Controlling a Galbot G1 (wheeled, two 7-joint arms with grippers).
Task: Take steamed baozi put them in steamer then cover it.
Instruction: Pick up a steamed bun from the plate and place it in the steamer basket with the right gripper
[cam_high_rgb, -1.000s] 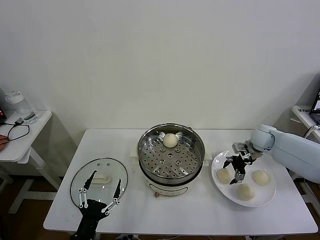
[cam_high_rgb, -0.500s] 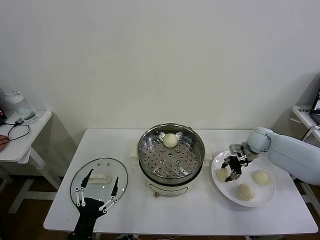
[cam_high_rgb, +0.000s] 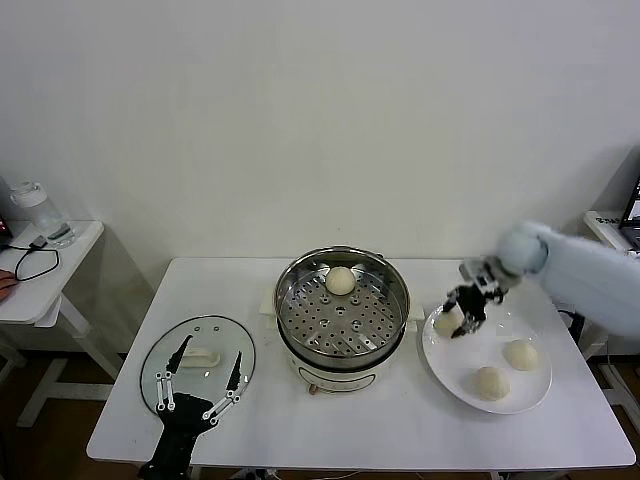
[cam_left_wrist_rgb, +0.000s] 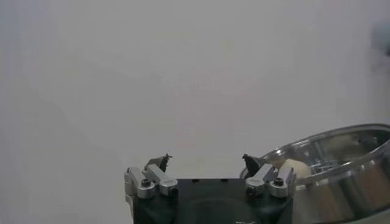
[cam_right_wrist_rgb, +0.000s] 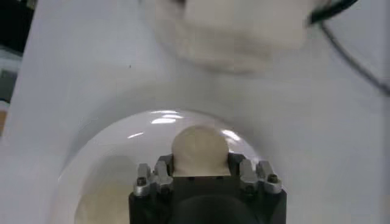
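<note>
Buns sit in two containers on the white table (cam_high_rgb: 400, 420). One steamed baozi (cam_high_rgb: 341, 281) rests on the perforated floor of the steamer (cam_high_rgb: 341, 345), toward its far rim, well away from both pincers. Two more baozi lie on the white plate (cam_high_rgb: 445, 365): one (cam_high_rgb: 521, 354) just beyond the right pincer's outer side and one (cam_high_rgb: 490, 383) nearer the table's front edge, below it.

The right pincer (cam_high_rgb: 458, 322) hangs over the plate's inner edge, on the side facing the steamer, and its jaws are clamped on the fourth baozi (cam_right_wrist_rgb: 199, 148). In the right wrist view that bun fills the gap between the two fingers (cam_right_wrist_rgb: 159, 173), with the plate's rim curving beneath it.

The left pincer (cam_high_rgb: 200, 385) hovers at the table's front left corner over the cover (cam_high_rgb: 160, 360), which lies flat on the table beside the steamer. Its jaws stand wide apart, one finger on each side of the cover's white handle (cam_high_rgb: 203, 357), gripping nothing. In the left wrist view the steamer's shiny wall and the bun inside it show past the fingertips
</note>
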